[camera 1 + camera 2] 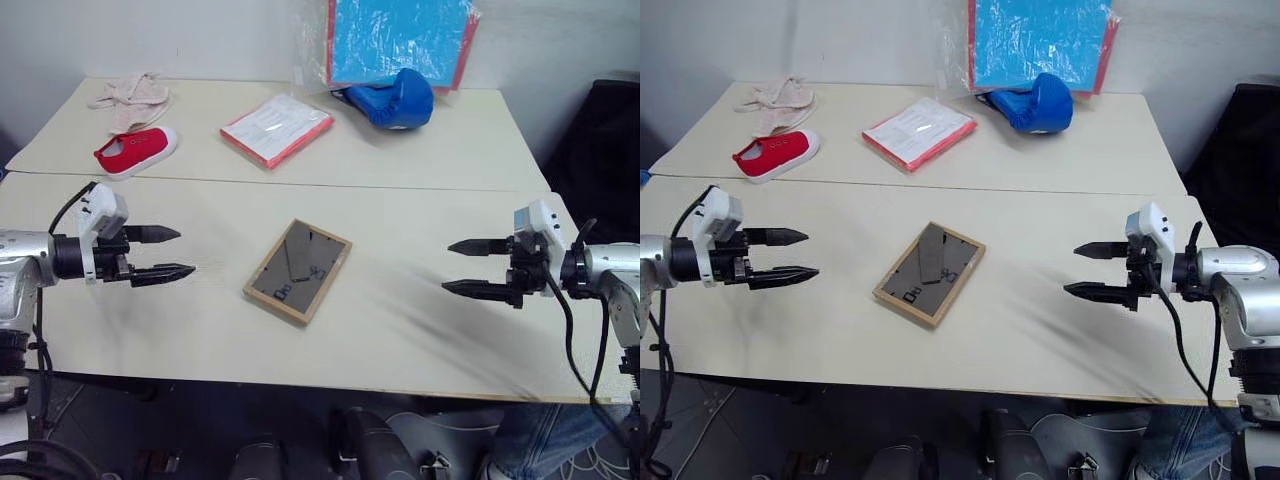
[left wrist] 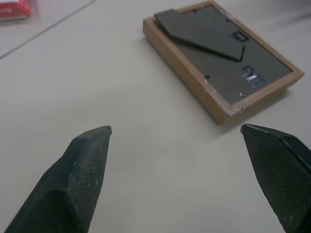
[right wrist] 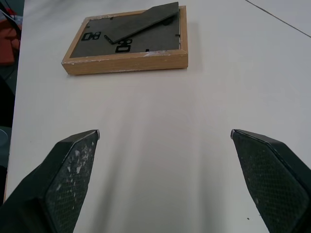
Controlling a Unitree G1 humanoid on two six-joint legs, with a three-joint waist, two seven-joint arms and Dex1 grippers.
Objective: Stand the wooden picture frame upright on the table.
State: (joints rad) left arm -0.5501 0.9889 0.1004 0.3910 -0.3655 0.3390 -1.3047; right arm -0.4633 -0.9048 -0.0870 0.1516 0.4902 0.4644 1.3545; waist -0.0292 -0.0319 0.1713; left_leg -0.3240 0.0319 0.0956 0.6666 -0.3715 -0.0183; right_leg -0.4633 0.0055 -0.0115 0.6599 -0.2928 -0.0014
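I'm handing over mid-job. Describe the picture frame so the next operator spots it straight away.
Look at the near half of the cream table, midway between the two open grippers. The wooden picture frame lies flat there, back side up: light wood border, dark grey panel with its stand folded out slightly. Unlike the red-edged white booklet farther back, it has no red and sits alone.

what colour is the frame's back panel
Dark grey, inside a light wood border; the frame lies face down. Clearest in the right wrist view.
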